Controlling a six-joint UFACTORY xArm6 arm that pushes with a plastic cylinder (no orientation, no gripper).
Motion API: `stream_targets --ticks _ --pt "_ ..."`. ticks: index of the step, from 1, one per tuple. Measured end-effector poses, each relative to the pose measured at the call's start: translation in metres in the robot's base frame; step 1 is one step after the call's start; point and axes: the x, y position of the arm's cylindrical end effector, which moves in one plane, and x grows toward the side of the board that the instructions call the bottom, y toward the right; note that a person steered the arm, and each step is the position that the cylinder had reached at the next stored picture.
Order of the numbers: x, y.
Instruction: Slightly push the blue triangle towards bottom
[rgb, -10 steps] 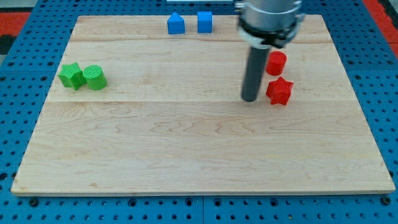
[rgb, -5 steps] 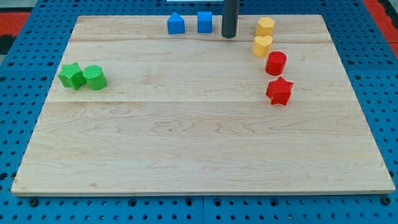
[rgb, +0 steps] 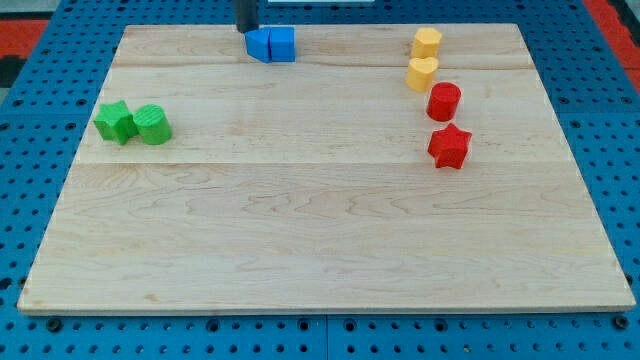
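The blue triangle (rgb: 258, 45) lies near the board's top edge, left of centre. A blue cube (rgb: 283, 44) sits against its right side, touching it. My tip (rgb: 246, 29) stands just above the blue triangle, slightly to its left, at or very near its top edge. Only the lowest part of the rod shows; the rest runs out of the view's top.
A green star (rgb: 114, 121) and green cylinder (rgb: 153, 124) sit together at the left. At the right, a yellow hexagon (rgb: 427, 43), a yellow heart (rgb: 422, 73), a red cylinder (rgb: 444, 101) and a red star (rgb: 449, 146) run in a column. The wooden board (rgb: 320, 250) lies on a blue pegboard.
My tip went from beside the red blocks to the top edge, then swept left. The blue cube and blue triangle both shifted left and slightly down, and now touch.
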Motion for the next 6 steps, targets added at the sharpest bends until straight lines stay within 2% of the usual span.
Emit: stream_targets --ticks 2,4,5,6 --pt "0.036 0.030" --pt "0.077 0.027" --pt "0.078 -0.061" --pt "0.102 -0.046"
